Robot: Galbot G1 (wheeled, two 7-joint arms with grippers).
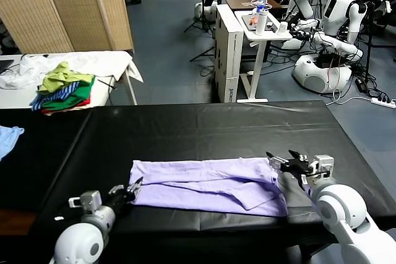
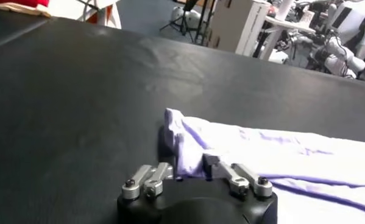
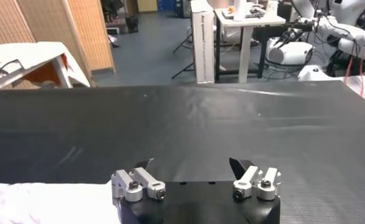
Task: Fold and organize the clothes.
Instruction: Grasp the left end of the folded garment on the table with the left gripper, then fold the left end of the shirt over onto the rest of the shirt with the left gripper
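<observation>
The pale lavender T-shirt [image 1: 210,185] lies flat and folded lengthwise on the black table [image 1: 185,128], near its front edge. My left gripper [image 1: 133,188] is at the shirt's left end. In the left wrist view the shirt's corner [image 2: 181,146] is bunched up and lies between the fingers of the left gripper [image 2: 185,165]. My right gripper [image 1: 289,164] hovers open at the shirt's right end. In the right wrist view the right gripper [image 3: 191,163] shows only black table between its fingers, with the shirt's edge [image 3: 48,204] off to one side.
A multicoloured garment pile [image 1: 65,88] sits on a white-covered table at the back left. A light blue cloth [image 1: 7,137] lies at the black table's left edge. White furniture [image 1: 232,47] and other robots [image 1: 334,23] stand beyond the table.
</observation>
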